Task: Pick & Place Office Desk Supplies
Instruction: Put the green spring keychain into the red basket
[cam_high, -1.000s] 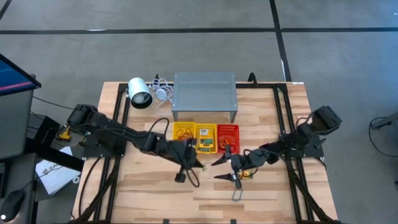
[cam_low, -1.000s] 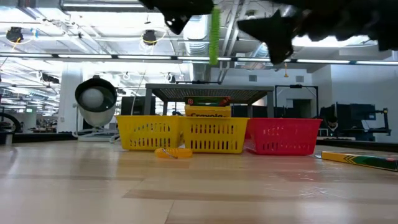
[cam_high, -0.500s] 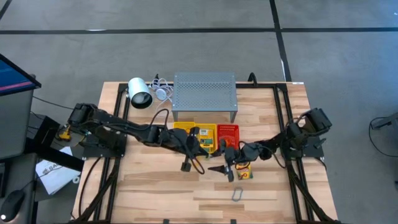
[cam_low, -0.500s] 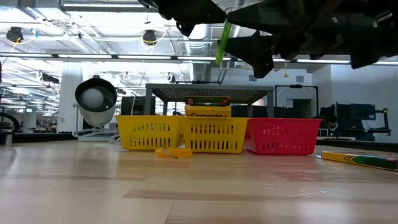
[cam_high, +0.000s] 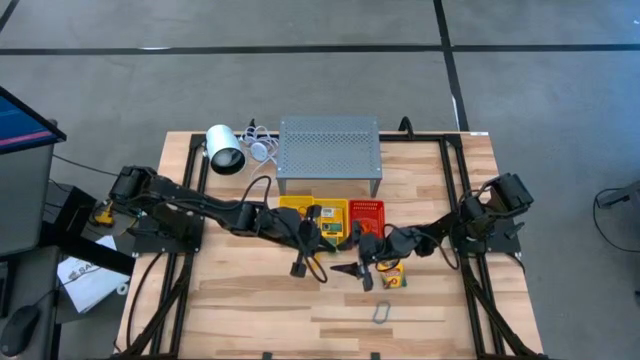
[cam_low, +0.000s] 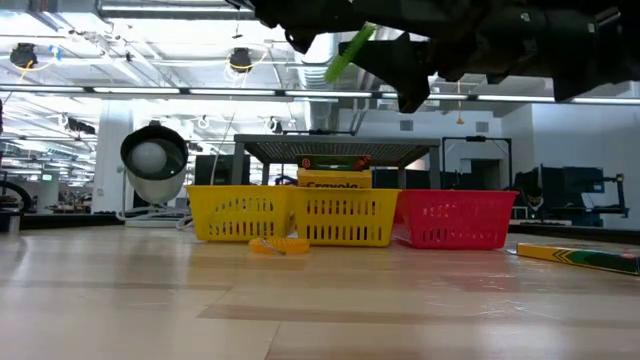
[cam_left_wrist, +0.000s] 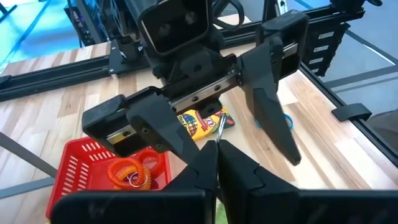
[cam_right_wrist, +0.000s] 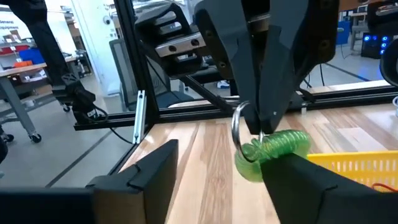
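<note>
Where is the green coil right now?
The green coil hangs in mid-air, pinched in the left gripper, above the table just in front of the baskets, between the right gripper's open fingers.

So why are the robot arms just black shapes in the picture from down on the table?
In the low view the bright ceiling lights sit behind the arms, so they turn to dark silhouettes; only the green coil keeps its colour. The wooden table shines with pale reflections. In the right wrist view the near fingers look soft and blurry, while the green coil in the left hand is sharp.
</note>
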